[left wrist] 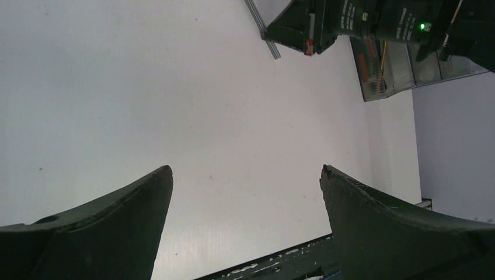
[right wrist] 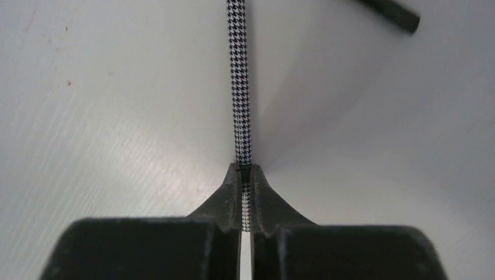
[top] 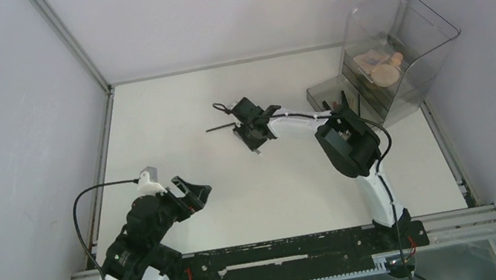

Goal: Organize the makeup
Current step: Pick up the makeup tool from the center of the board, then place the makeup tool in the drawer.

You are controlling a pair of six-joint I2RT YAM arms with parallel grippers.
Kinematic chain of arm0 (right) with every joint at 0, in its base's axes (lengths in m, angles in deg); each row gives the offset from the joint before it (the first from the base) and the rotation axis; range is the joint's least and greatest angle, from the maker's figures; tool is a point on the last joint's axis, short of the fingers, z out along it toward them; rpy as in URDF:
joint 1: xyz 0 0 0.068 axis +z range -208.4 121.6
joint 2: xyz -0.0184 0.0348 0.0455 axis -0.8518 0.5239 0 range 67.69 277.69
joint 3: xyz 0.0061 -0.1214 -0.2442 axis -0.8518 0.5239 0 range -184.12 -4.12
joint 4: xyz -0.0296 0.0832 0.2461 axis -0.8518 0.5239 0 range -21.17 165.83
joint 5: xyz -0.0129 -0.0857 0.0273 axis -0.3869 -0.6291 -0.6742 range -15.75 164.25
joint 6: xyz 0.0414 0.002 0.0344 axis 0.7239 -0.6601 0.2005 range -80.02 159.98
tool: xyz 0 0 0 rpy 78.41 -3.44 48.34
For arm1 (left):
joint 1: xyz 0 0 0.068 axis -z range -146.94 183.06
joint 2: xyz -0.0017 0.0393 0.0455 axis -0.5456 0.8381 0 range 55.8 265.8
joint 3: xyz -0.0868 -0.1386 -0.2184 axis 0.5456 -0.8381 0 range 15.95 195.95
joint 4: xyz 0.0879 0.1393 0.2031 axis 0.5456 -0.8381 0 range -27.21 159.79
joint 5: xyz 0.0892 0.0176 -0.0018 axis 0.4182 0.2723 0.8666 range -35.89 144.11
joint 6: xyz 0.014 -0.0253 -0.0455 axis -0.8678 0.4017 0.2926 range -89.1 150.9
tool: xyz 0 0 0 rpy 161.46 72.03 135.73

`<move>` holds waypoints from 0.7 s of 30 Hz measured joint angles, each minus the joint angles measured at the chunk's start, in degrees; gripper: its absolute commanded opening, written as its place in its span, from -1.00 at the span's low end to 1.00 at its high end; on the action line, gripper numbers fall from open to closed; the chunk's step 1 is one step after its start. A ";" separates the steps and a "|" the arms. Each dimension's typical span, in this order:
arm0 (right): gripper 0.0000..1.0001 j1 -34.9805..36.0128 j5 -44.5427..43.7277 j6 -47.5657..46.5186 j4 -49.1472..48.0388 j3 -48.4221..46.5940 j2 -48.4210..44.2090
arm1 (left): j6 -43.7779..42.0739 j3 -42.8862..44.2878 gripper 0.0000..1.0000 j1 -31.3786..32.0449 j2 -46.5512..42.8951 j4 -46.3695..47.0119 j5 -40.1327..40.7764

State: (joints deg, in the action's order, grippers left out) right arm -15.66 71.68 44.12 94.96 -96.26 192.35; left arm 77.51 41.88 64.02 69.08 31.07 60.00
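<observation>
our right gripper (right wrist: 245,178) is clenched on a thin houndstooth pencil (right wrist: 239,87), which runs out from its grip toward 12 o'clock in the wrist view, over the white table (top: 172,107) near its middle. a dark stick end (right wrist: 397,14) lies at 1 o'clock of it. our left gripper (left wrist: 246,170) hangs released, jaws wide, at 8 o'clock of the table. we see beige compacts (top: 382,66) inside the clear organizer (top: 430,28) at 2 o'clock.

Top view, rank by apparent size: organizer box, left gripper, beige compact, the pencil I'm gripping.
1. organizer box.
2. left gripper, though it sits nearer the camera.
3 and 4. beige compact and pencil: similar span, pencil far thinner, so unsure.
</observation>
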 measured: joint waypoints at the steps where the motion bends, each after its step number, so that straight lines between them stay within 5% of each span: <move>1: -1.00 0.20 -0.04 0.00 -0.28 1.49 -0.96 | 0.00 0.00 1.00 0.00 0.00 0.00 -0.02; 13: -1.00 5.53 -0.98 2.69 5.33 28.55 -25.44 | 0.00 0.00 1.00 0.00 0.00 0.11 -0.09; 21: -1.00 -10.16 -9.46 5.95 6.51 32.57 -45.72 | 0.00 0.00 1.00 0.00 -0.09 0.48 -0.17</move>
State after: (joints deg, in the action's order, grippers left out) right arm -25.83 62.22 50.07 101.47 -63.69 146.63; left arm 77.51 41.88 64.02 68.99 31.55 59.82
